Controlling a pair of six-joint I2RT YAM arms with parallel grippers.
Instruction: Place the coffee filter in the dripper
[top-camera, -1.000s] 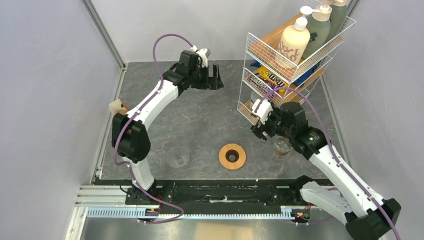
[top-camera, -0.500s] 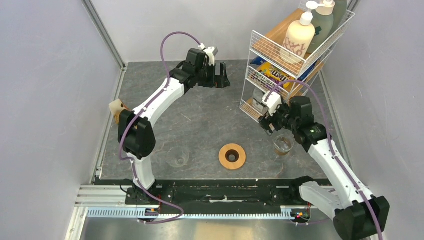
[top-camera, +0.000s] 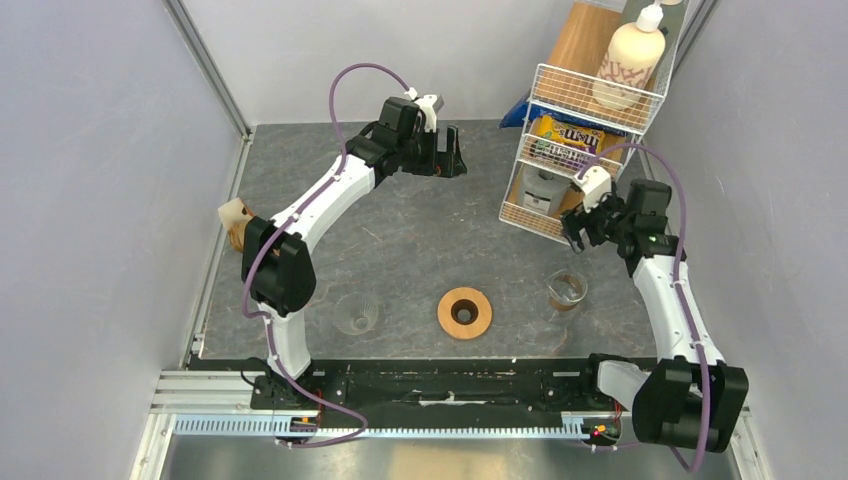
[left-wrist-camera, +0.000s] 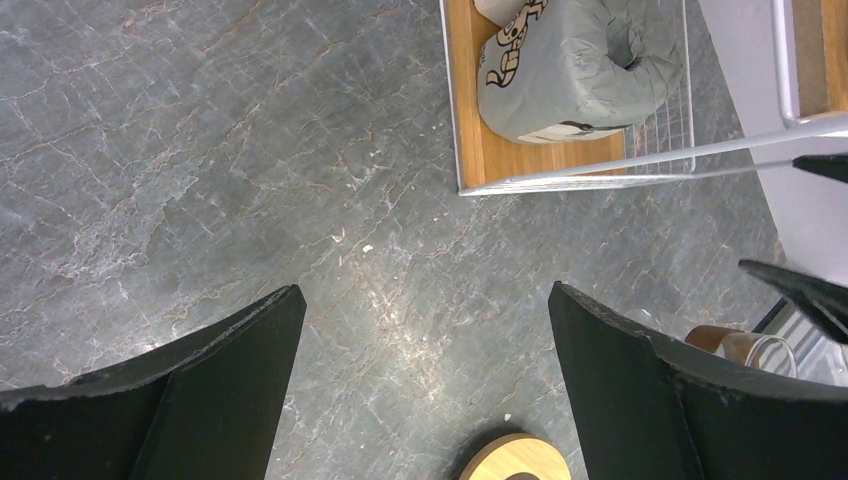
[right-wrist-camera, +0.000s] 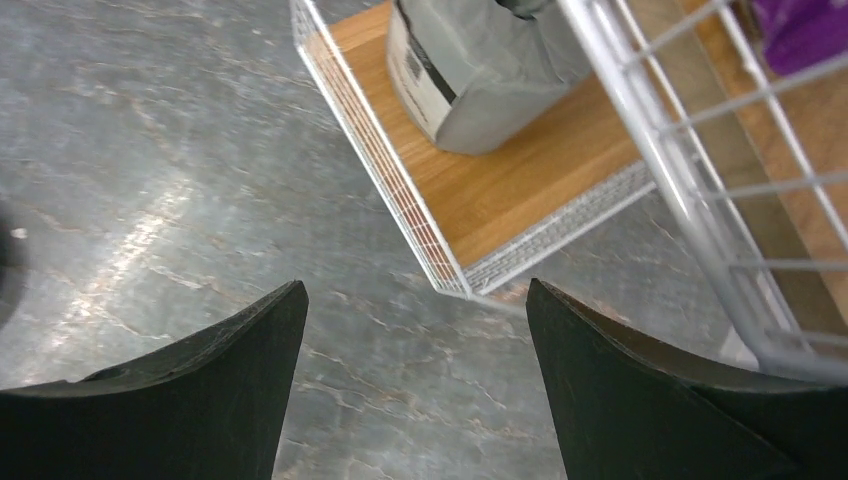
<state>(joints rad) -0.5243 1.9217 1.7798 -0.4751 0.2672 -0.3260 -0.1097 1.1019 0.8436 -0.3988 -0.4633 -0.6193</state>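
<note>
The dripper lies in two parts near the front of the table: a clear ribbed glass cone (top-camera: 357, 317) and, apart to its right, the round wooden ring (top-camera: 464, 312), whose edge also shows in the left wrist view (left-wrist-camera: 515, 462). Something brown sits inside a small glass cup (top-camera: 566, 290) (left-wrist-camera: 745, 345); I cannot tell whether it is the coffee filter. My left gripper (top-camera: 450, 160) (left-wrist-camera: 425, 290) hangs open over bare table at the back. My right gripper (top-camera: 577, 225) (right-wrist-camera: 416, 285) is open and empty, just short of the wire rack's bottom corner.
A white wire rack (top-camera: 590, 100) (left-wrist-camera: 560, 180) (right-wrist-camera: 440, 250) stands at the back right. It holds a grey bag (top-camera: 545, 188) (right-wrist-camera: 480, 70), a yellow sweets packet (top-camera: 570, 135) and a cream pump bottle (top-camera: 630, 65). A tan lump (top-camera: 235, 220) sits at the table's left edge.
The wire rack has shifted right and back toward the corner. My right gripper moved right and back alongside it, uncovering the cup. My left gripper drifted slightly right.
</note>
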